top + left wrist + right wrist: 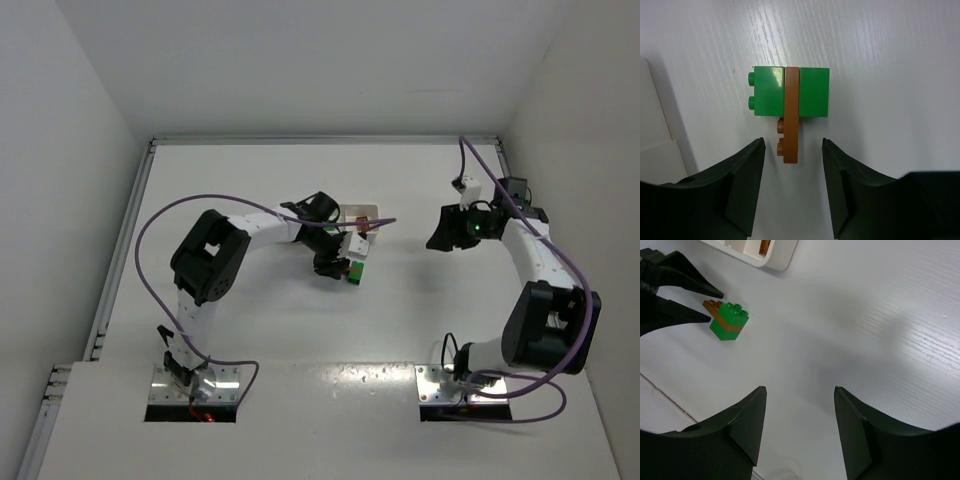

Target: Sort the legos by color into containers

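- Two arms reach over a white table (250,180), one from each side.
- On the left, the left gripper (792,144) hangs right by a little lego stack (355,272) near the middle of the table.
- Its jaws are apart. The end of the brown plate (791,115) sits in the gap, and neither finger touches it.
- The lego stack rests on the table. It is the thin brown plate squeezed between two green bricks (767,91).
- The brown plate is longer than the green bricks and pokes out toward the left gripper.
- The white tray (772,255) lies close to the lego stack, on its far side. From above, the left arm covers much of it.
- A small brownish piece (765,245) shows inside the white tray near one end. Only a bit of it can be seen.
- On the right, the right gripper (800,390) hangs over bare table, well apart from the lego stack.
- Its jaws are apart too, and nothing is between them.
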Motion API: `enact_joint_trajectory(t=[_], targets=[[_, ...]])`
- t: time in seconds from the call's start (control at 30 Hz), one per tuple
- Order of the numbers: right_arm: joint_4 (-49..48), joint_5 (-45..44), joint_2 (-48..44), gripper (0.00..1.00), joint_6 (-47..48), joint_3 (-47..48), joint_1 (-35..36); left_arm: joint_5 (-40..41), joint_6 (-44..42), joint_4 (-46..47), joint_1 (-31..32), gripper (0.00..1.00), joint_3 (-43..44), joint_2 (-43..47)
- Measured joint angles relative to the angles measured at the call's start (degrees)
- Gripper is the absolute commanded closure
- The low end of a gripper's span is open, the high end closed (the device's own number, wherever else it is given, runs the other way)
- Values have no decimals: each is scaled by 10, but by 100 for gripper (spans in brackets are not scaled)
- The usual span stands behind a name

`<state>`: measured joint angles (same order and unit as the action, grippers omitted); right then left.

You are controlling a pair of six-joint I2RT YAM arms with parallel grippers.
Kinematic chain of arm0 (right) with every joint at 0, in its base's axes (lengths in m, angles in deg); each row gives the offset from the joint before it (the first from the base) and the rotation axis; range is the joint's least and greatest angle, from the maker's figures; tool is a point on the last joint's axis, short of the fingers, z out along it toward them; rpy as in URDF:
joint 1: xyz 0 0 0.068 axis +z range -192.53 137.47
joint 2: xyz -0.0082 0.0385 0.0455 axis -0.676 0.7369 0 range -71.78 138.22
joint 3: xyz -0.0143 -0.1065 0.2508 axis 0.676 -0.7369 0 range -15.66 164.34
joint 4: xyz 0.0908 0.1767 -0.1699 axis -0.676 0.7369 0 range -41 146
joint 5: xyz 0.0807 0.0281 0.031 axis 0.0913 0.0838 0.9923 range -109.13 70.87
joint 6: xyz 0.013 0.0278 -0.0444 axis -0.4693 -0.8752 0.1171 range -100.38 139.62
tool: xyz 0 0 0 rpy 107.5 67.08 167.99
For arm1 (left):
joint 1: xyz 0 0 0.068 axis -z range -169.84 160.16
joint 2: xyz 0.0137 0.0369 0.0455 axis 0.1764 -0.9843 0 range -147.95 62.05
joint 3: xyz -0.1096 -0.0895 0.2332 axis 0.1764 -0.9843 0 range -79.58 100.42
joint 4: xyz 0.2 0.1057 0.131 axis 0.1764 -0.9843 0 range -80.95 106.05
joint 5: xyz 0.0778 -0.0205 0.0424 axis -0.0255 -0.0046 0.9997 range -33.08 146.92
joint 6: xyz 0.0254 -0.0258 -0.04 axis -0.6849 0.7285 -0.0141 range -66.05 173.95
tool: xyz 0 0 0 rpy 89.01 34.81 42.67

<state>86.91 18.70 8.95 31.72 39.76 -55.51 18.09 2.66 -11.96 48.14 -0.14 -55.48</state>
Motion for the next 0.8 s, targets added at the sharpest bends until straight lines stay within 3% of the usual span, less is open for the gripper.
enact_joint_trajectory(t=[0.13,0.37,0.47,0.53,0.8], targets=[[2,5,15,43,2,9,-6,0,6,1,4,54,4,-4],[4,18,48,43,6,23,-8,-2,21,5,14,57,4,-5],[8,21,54,44,10,26,-8,-3,28,9,17,71,4,-5],[10,27,57,44,12,28,-10,-3,34,12,20,88,4,-6],[35,74,90,44,15,59,-7,10,68,42,28,96,-9,3]])
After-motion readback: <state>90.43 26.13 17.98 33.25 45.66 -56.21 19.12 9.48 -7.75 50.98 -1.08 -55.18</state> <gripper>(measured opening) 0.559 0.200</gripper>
